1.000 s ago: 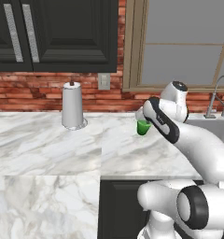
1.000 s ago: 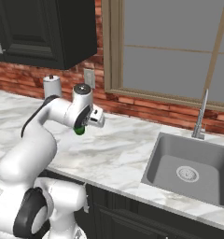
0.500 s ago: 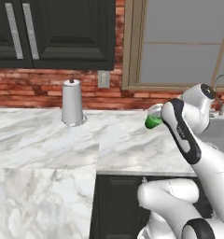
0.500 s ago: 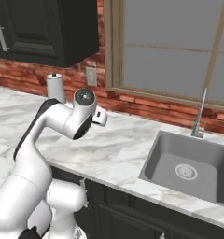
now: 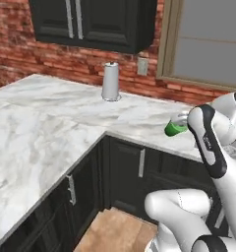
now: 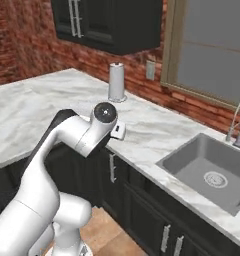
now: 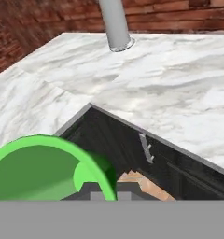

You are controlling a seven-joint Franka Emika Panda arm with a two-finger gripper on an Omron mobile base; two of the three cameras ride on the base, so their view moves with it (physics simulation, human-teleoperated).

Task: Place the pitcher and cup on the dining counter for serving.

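Your cup (image 5: 175,129) sits in the tool (image 5: 185,127), carried in air off the surface's (image 5: 66,113) front edge, over the cabinets; tool looks pinched on it, fingers hidden; fast swing or base turn could slip it; pitcher not visible.

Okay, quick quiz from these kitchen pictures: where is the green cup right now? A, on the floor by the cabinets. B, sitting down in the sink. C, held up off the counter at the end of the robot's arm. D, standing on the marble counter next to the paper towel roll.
C: the cup hangs in the air at the end of the arm, past the counter's edge and well away from the paper towel roll; the hand view shows its rim close against the camera.
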